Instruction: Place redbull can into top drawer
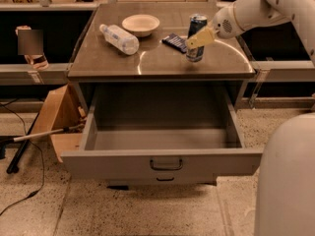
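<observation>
The redbull can (197,24), blue and silver, is upright at the right side of the cabinet top (152,63). My gripper (193,41) reaches in from the right and is shut on the can at mid-height. One yellowish finger (200,37) crosses the can's front. The can's base hangs just above the surface. The top drawer (162,157) is pulled fully open below and in front, with nothing inside. Its dark bar handle (166,164) is at the centre of the front panel.
A clear water bottle (119,38) lies at the left of the cabinet top, a white bowl (141,23) stands behind it, and a dark packet (174,42) lies left of the can. An open cardboard box (58,118) stands left of the drawer. My white body (288,181) fills the lower right.
</observation>
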